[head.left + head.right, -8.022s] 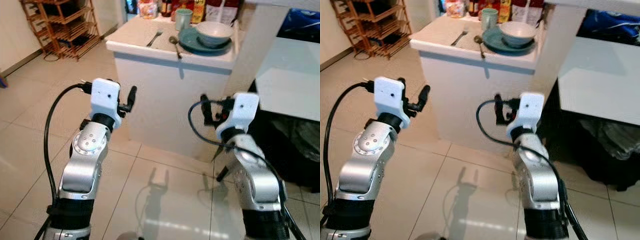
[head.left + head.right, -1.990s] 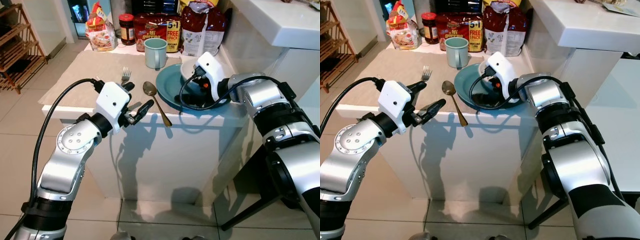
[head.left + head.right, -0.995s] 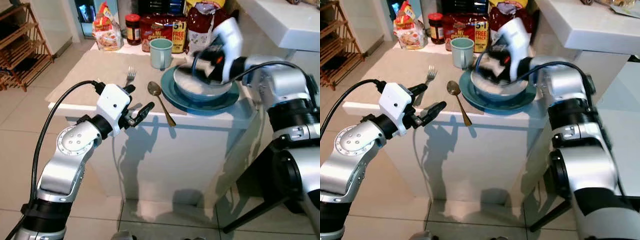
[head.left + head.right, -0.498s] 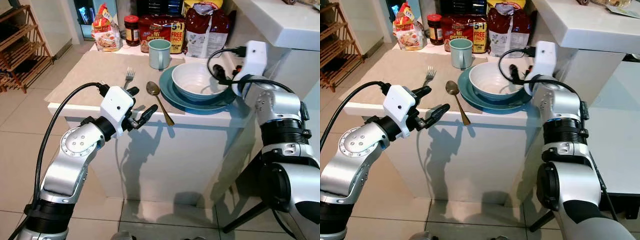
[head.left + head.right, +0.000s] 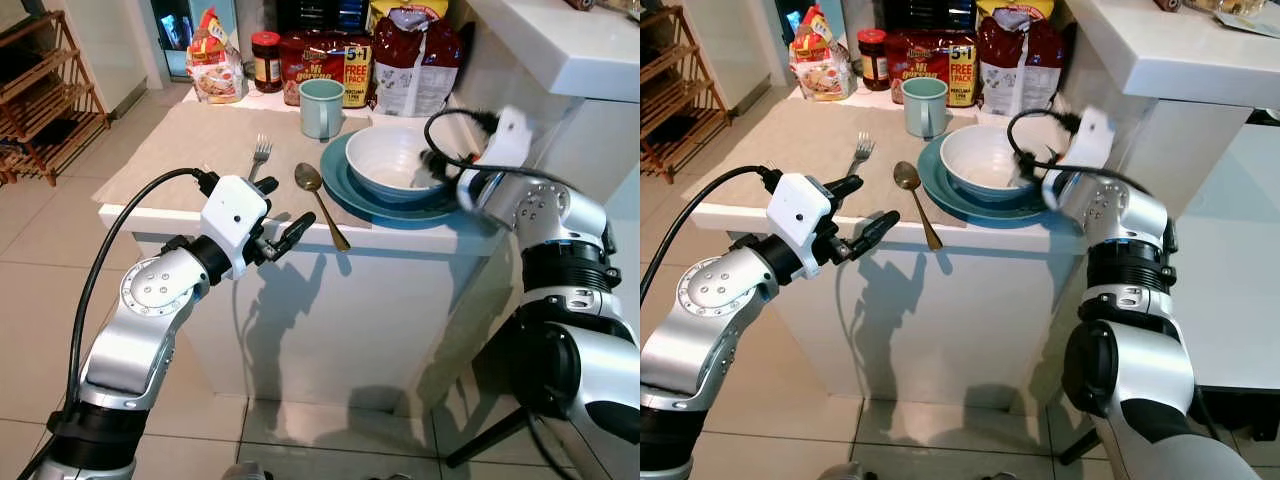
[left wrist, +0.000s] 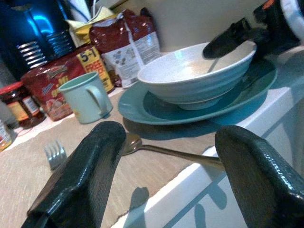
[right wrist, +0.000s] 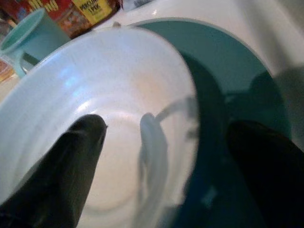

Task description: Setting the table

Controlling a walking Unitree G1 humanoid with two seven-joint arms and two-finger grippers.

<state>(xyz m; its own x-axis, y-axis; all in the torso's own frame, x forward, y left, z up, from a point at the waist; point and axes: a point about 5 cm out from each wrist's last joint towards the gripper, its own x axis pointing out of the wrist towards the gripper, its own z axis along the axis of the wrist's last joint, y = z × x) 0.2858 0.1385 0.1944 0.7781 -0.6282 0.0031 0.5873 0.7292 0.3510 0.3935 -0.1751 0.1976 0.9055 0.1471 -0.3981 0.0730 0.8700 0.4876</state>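
You had the head cameras looking down at the counter (image 5: 180,150); both wrist views sat close, sharing the white bowl (image 6: 194,76) and teal plate (image 7: 228,61).

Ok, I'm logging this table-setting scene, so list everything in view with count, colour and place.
counter: one, white with a beige mat, before the robot
plate: one, teal, at the counter's right
bowl: one, pale, on the plate
spoon: one, gold-toned, left of the plate
fork: one, silver, left of the spoon
mug: one, light green, behind the plate
food packets: several, red and white, at the counter's back
jar: one, red-lidded, back left
wooden rack: one, far left on the floor
left gripper: jaws open, before the counter's edge
right gripper: jaws open, astride the bowl's rim
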